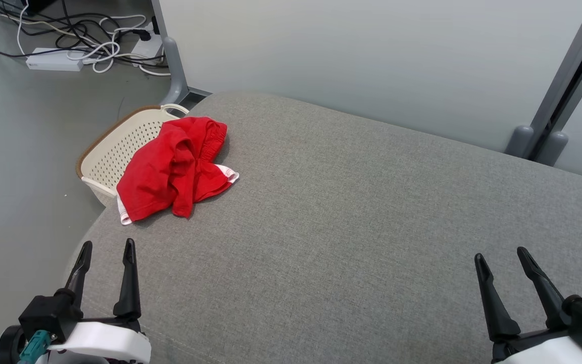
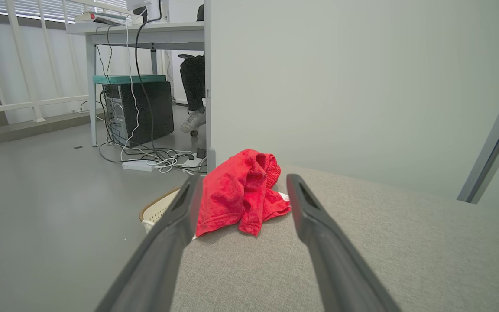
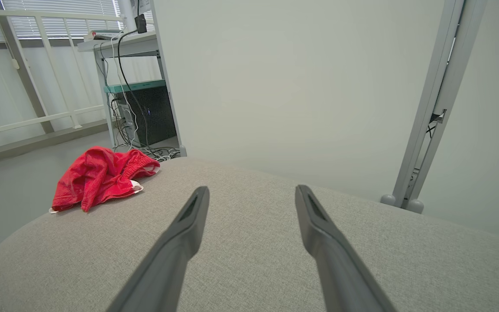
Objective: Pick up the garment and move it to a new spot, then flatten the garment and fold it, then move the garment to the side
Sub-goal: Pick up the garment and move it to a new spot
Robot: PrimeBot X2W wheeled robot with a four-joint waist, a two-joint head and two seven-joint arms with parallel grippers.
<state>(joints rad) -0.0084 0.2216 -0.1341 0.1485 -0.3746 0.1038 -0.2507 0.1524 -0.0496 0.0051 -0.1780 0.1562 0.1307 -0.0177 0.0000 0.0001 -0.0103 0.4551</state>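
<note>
Both the left end effector (image 1: 108,243) and right end effector (image 1: 500,253) hang open and empty over the table (image 1: 346,202), with the crumpled red garment (image 1: 170,169) at its far-left corner; pick-up is pending and likely requires a forward reach by the left arm to grip the cloth.

Red garment (image 1: 172,169) with white trim, grey woven cushion (image 1: 372,227), cream perforated basket (image 1: 111,151).

Count as obs.:
Garment (image 1: 172,169), red: qty 1.
Basket (image 1: 114,146), cream: qty 1.
Cushion (image 1: 351,212), grey: qty 1.
Grippers: qty 2, i.e. left gripper (image 1: 107,251) and right gripper (image 1: 500,255), 2 fingers ea.
Power strips (image 1: 53,60), floor: qty 2.
Computer tower (image 2: 139,112): qty 1.
Desk (image 2: 145,32): qty 1.
Shoe (image 2: 193,121): qty 1.
</note>
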